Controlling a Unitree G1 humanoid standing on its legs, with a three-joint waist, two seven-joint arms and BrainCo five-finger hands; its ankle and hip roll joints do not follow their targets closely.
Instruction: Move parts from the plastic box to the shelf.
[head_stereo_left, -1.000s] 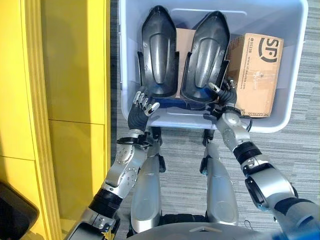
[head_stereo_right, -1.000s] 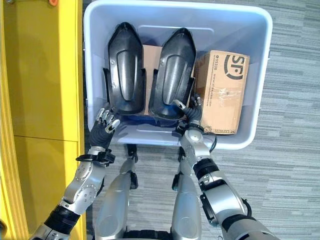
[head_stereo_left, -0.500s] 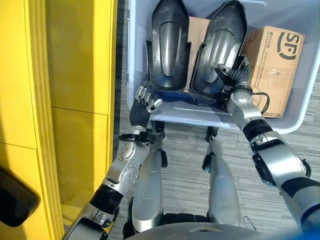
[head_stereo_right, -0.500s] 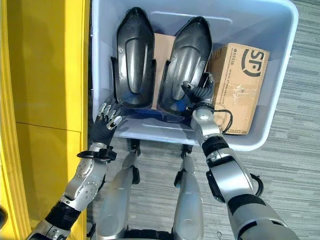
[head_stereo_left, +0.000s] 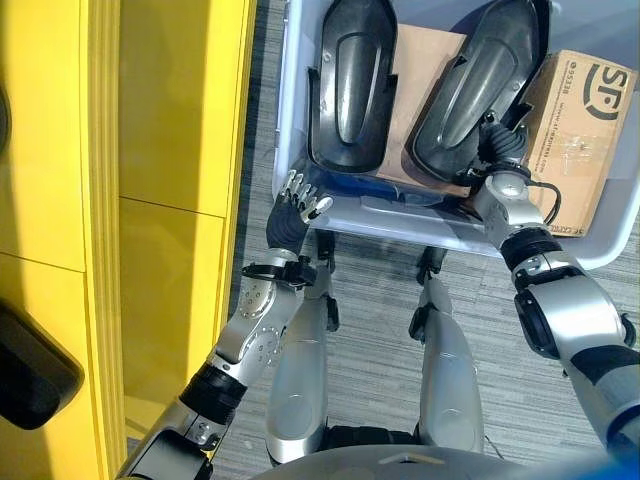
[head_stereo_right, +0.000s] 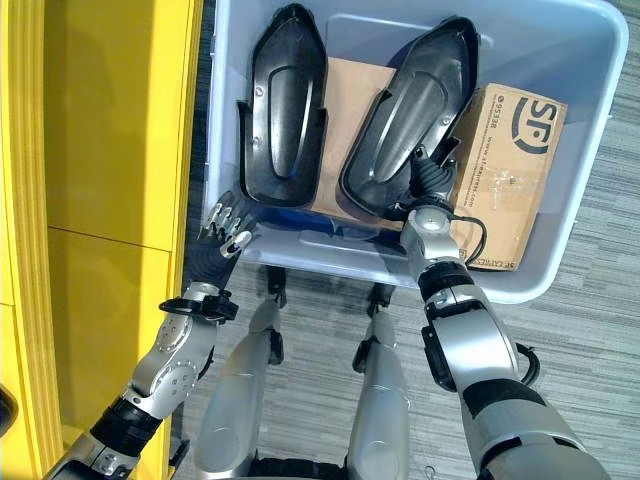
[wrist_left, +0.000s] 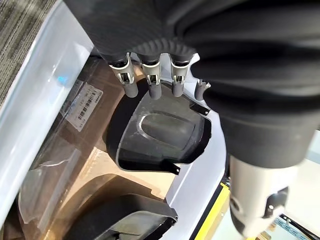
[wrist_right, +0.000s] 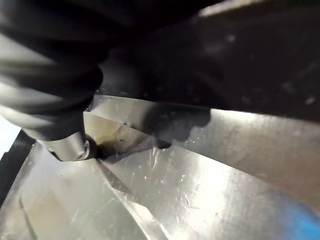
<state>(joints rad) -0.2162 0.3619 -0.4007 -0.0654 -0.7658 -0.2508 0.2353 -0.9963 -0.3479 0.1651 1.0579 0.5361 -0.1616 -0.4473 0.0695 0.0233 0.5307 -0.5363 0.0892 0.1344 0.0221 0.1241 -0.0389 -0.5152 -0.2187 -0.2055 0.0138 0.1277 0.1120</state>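
Observation:
A pale plastic box (head_stereo_left: 400, 213) holds two black moulded parts. The left part (head_stereo_left: 350, 80) lies flat along the box's left wall and also shows in the left wrist view (wrist_left: 160, 135). The right part (head_stereo_left: 475, 85) lies slanted, its far end leaning right. My right hand (head_stereo_left: 500, 152) is inside the box at that part's near end, fingers curled on its rim; the wrist view is pressed close to a dark, shiny surface. My left hand (head_stereo_left: 298, 203) hovers at the box's near left corner, fingers (wrist_left: 152, 89) relaxed and holding nothing.
The yellow shelf (head_stereo_left: 170, 150) stands close along the box's left side. A printed cardboard carton (head_stereo_left: 585, 120) fills the box's right end and a brown cardboard carton (head_stereo_left: 422, 70) lies under the two parts. Grey carpet surrounds the box.
The camera has shifted, so the box sits further right. The right part has swung from parallel with the left part to slanted, moving with my right hand. The left hand stays by the rim.

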